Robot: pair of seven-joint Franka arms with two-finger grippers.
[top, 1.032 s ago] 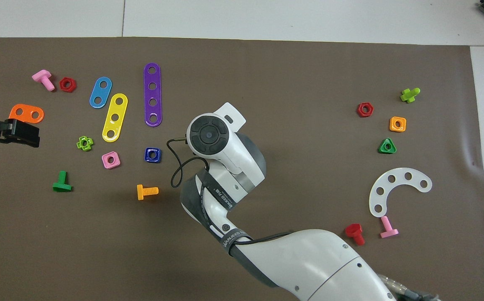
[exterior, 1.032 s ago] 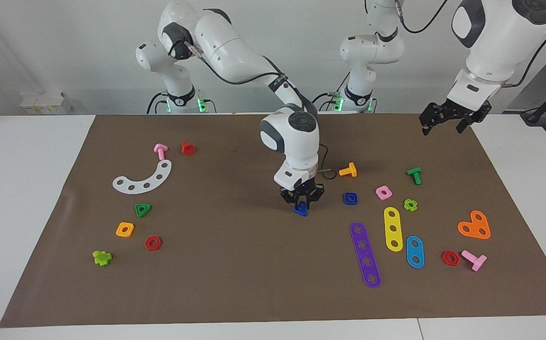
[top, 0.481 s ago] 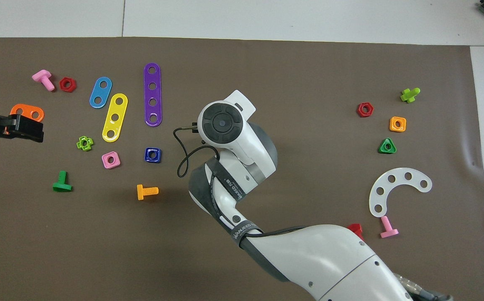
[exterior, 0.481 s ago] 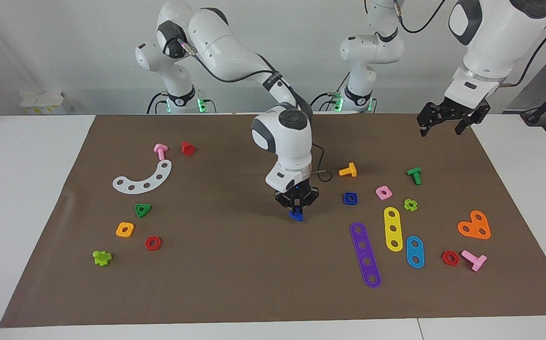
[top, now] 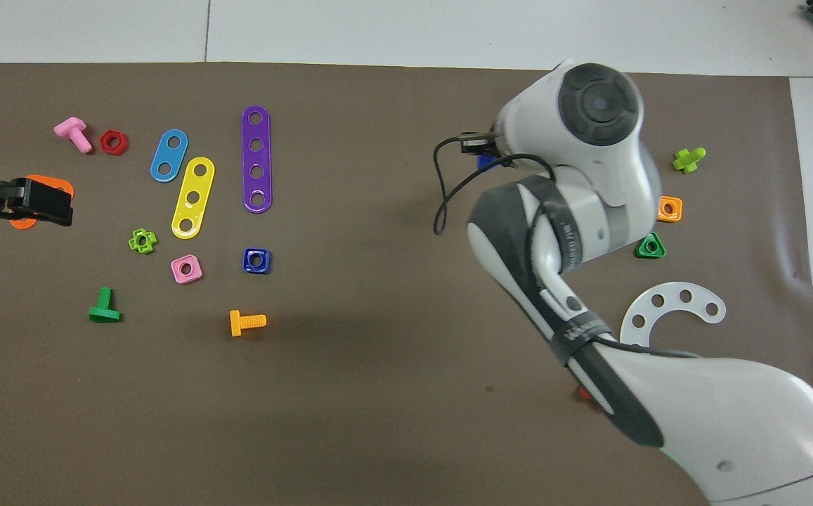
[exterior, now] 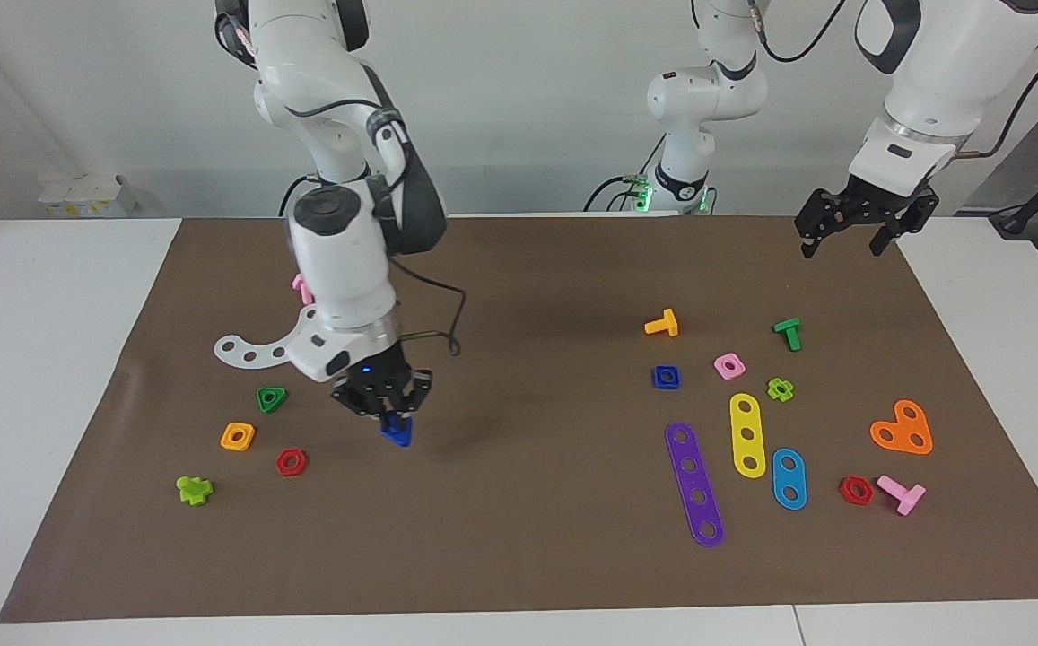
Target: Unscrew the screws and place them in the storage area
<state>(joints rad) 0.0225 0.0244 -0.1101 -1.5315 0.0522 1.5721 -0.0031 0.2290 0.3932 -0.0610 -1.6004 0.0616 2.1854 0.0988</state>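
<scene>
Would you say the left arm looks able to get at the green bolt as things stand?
Probably yes: the left tool hangs open and empty over the mat's edge, and nothing lies between it and the green bolt.

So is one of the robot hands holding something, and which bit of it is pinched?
Yes. The right gripper is shut on the blue screw, pinching its stem, triangular head hanging down. The left gripper is open, holding nothing.
</scene>
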